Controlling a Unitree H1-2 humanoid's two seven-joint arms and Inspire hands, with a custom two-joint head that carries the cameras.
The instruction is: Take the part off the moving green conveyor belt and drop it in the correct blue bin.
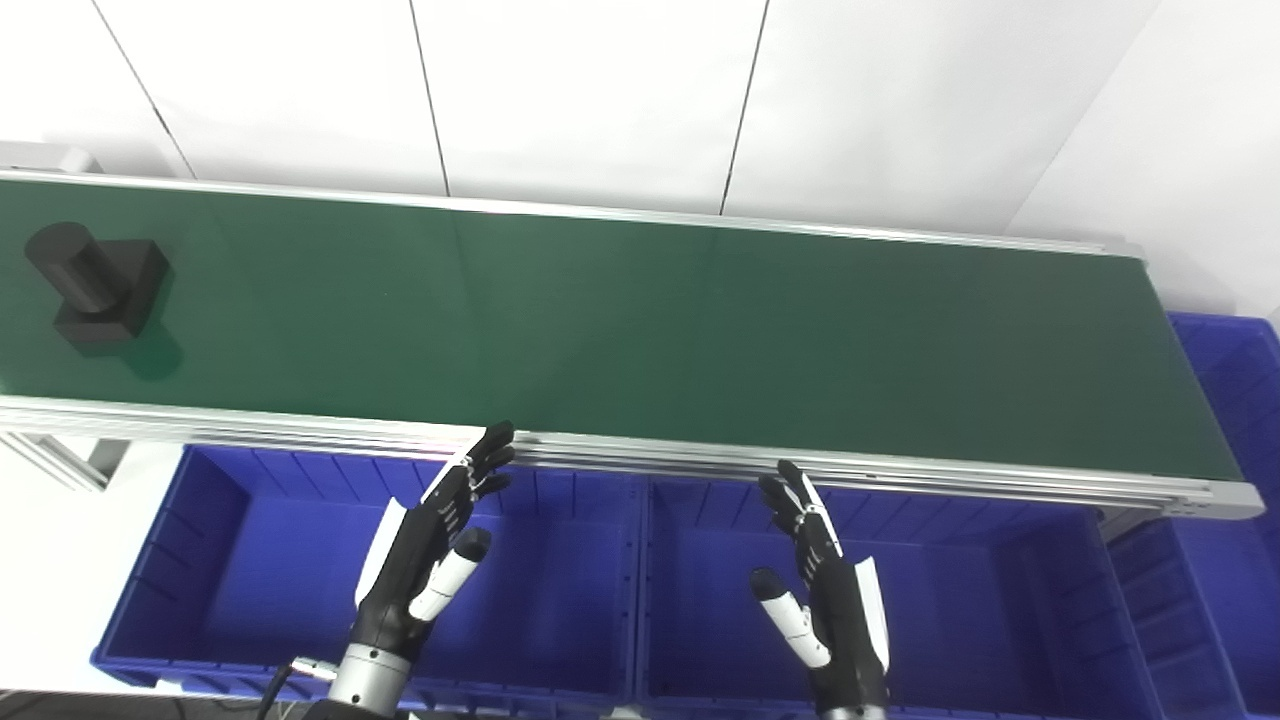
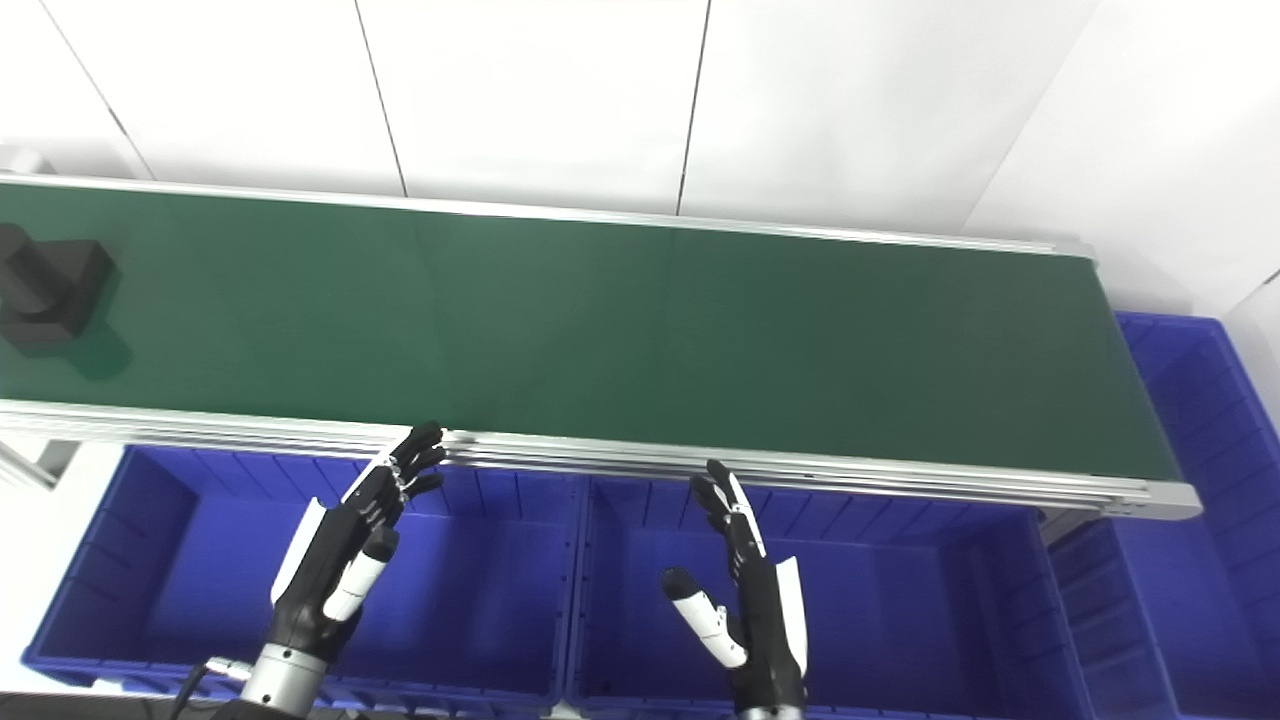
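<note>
Left hand (image 1: 425, 545) and right hand (image 1: 820, 575), both spread empty over blue bins (image 1: 250, 560) at lower frame; black part (image 1: 95, 282) far upper left on green conveyor belt (image 1: 650, 330), nearer the left hand.

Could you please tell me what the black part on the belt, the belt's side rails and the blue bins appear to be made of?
The black part looks like matte plastic or rubber: it is dull, with no glints, so either is possible. The side rails look like brushed aluminium extrusion: silvery, with long grooves. The blue bins look like glossy moulded plastic, with ribbed walls and soft highlights.
</note>
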